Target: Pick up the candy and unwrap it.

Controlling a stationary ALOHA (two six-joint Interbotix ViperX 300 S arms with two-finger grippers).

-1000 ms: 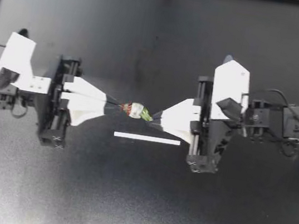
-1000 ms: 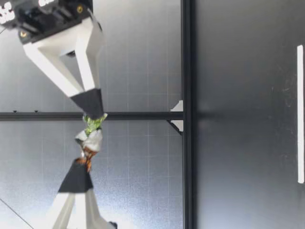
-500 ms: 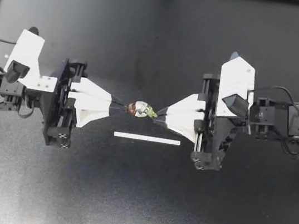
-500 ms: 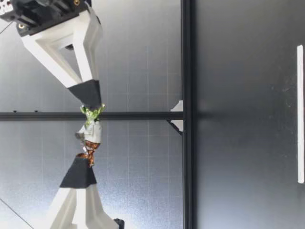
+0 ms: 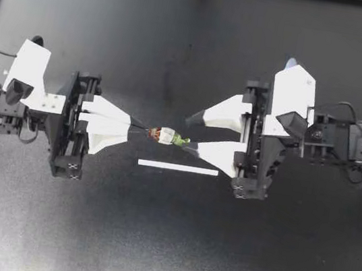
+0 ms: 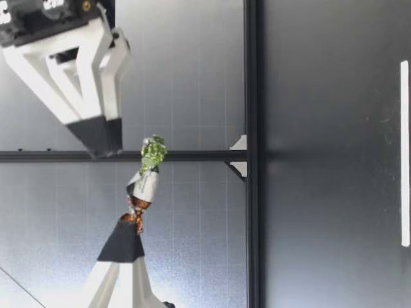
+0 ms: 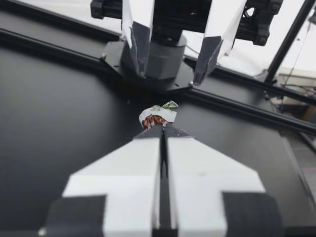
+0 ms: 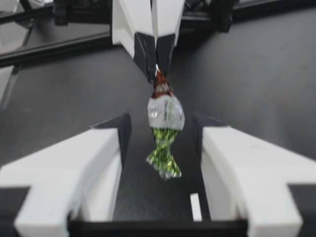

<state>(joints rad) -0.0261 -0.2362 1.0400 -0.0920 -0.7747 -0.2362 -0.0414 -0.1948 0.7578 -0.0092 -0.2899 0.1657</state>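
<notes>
Top view: gripping the candy [image 5: 166,135] by its brown twist with the left jaws, clamped tight, just past the white strip [image 5: 177,168] on the desk [image 5: 195,42]; spread wide at the right jaws, green twist loose between them.

Low view: holding the candy [image 6: 146,179] aloft, well above the white strip [image 6: 404,154], with the left jaws alone; right jaws apart, clear of the wrapper.

Left wrist view: pinching the candy [image 7: 159,115] at the very tips.

Right wrist view: straddling the candy [image 8: 165,118] with parted jaws, touching it on neither side.
</notes>
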